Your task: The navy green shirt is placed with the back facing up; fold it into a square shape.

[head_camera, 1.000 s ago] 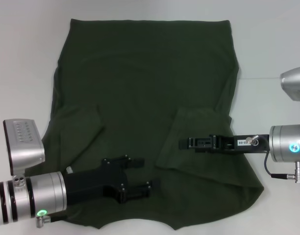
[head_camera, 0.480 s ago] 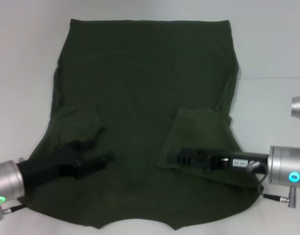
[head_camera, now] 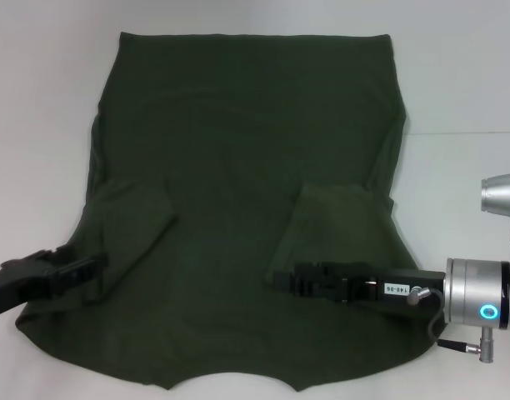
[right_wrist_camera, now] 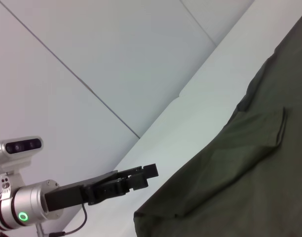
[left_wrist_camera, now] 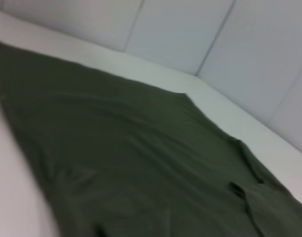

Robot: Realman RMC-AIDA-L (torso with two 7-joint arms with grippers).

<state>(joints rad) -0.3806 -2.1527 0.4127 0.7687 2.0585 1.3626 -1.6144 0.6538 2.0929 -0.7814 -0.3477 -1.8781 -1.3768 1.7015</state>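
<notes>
Shirt: navy green shirt flat, long axis running away from robot.
Left hand: at near-left shoulder edge, parted, empty.
Right hand: above folded-in right sleeve, grip cannot tell.

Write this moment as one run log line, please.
shirt: navy green shirt flat, both sleeves folded in | left claw: at shirt's left edge | right claw: over right sleeve | fold: not square yet

Head camera looks down; wrist cameras share shirt.

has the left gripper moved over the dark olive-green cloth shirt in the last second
Yes. The left gripper has pulled back toward the robot's left, from mid-shirt out to the dark olive-green cloth shirt's left edge beside the folded-in sleeve.
</notes>
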